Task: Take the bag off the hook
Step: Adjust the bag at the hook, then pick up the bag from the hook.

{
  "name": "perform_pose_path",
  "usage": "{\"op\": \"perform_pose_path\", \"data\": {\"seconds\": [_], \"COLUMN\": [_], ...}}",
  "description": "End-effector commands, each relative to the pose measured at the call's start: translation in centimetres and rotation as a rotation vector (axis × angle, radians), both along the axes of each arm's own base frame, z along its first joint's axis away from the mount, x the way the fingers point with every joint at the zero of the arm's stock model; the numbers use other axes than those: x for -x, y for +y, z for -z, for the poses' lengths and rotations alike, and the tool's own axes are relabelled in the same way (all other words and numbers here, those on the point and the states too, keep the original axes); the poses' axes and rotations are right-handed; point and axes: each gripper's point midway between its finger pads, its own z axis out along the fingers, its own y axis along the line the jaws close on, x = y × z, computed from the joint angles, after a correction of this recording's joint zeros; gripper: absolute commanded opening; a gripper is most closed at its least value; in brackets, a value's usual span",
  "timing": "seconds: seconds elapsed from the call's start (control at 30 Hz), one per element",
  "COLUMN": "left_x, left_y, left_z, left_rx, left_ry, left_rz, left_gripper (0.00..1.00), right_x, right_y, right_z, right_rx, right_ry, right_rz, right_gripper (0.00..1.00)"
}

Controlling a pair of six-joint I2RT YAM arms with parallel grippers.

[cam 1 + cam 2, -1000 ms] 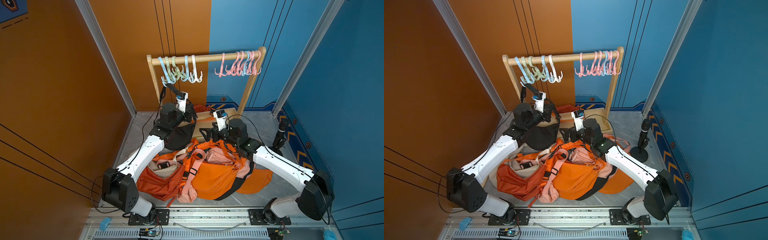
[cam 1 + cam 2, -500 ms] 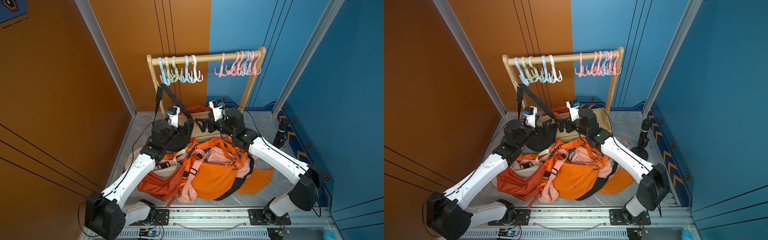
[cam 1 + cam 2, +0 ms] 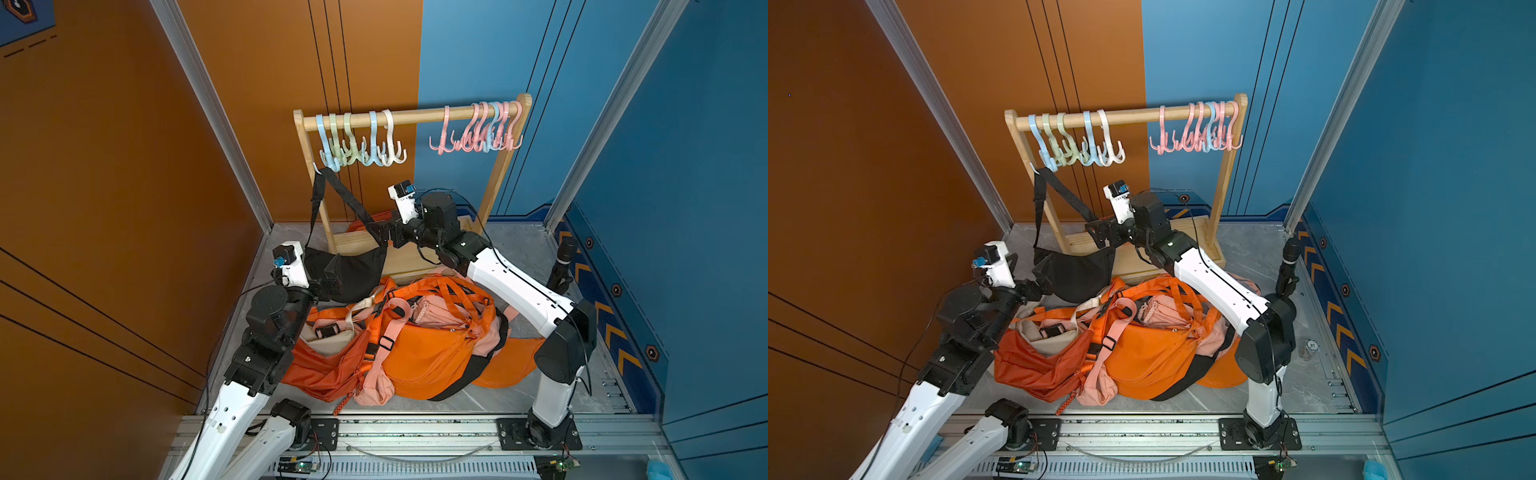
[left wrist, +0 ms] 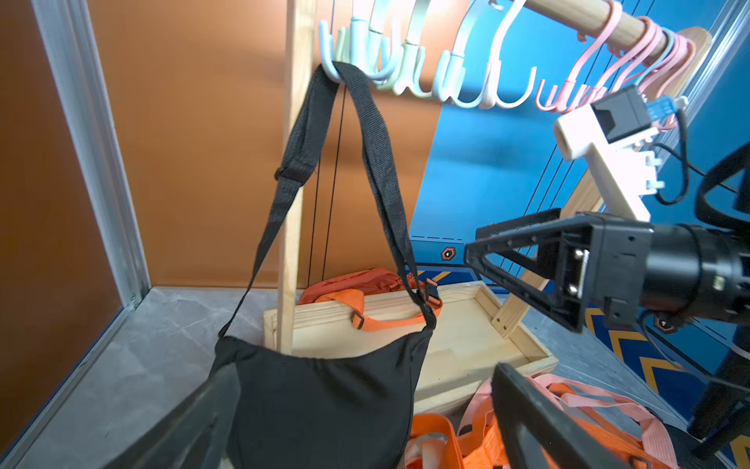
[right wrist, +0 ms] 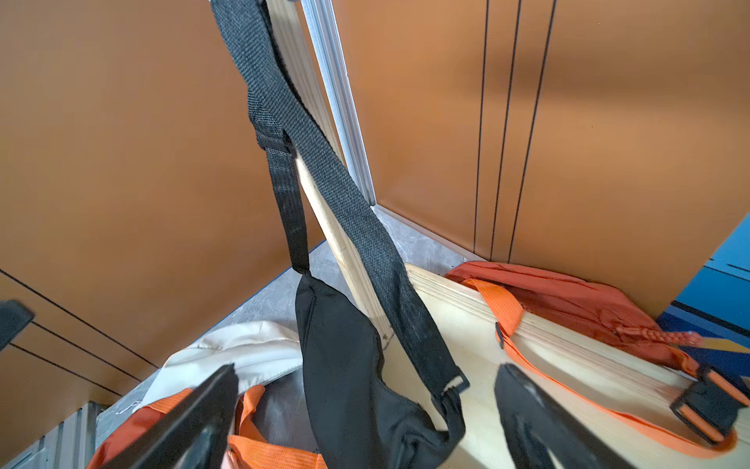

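Black bag (image 3: 349,270) hangs by its strap (image 3: 345,195) on the blue hook (image 3: 324,141) at your rack's (image 3: 415,116) nine-o'clock end. Left gripper (image 3: 330,279) sits at its eight o'clock and right gripper (image 3: 379,233) at two. Both jaws are apart and empty, apparently placed to unhook.

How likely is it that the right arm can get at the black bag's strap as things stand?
Likely yes. The right end effector is open and faces the strap close ahead, with nothing visible between them. The wooden rack post stands just behind the strap.

My left fingers (image 4: 190,430) show blurred, cropped at the edge; the black bag (image 4: 324,406) is cropped there too (base unseen).
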Motion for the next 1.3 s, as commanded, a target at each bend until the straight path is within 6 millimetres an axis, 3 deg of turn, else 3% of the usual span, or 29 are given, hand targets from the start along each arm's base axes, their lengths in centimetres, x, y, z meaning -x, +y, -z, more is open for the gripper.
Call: {"op": "perform_pose_path", "data": {"seconds": [0.0,0.17,0.33,0.53,0.63,0.93,1.27], "left_x": [1.1,2.7,3.5,3.9,3.9,2.6,-2.8], "left_y": [1.6,2.8,3.3,3.6,3.7,3.7,4.5], "left_z": [4.7,6.2,7.0,7.2,7.1,5.7,6.1], "left_rx": [-0.052,-0.059,-0.060,-0.062,-0.067,-0.067,-0.156], "left_ry": [0.143,0.157,0.163,0.168,0.171,0.155,0.208], "left_rz": [-0.056,-0.084,-0.095,-0.095,-0.098,-0.107,-0.155], "left_gripper": [0.98,0.98,0.98,0.98,0.98,0.98,0.98], "right_x": [1.0,-0.9,-2.2,-3.7,-4.1,-4.4,-4.0], "right_y": [2.4,4.7,6.0,6.9,7.1,6.8,5.0], "right_z": [-0.2,0.7,1.7,2.4,2.3,1.7,0.8], "right_rx": [0.047,0.079,0.089,0.082,0.064,0.037,0.006], "right_ry": [-0.019,-0.035,-0.061,-0.082,-0.092,-0.098,-0.099], "right_rz": [-0.067,-0.071,-0.078,-0.065,-0.067,-0.063,-0.063], "right_gripper": [1.00,1.00,1.00,0.93,0.79,0.00,0.00]}}
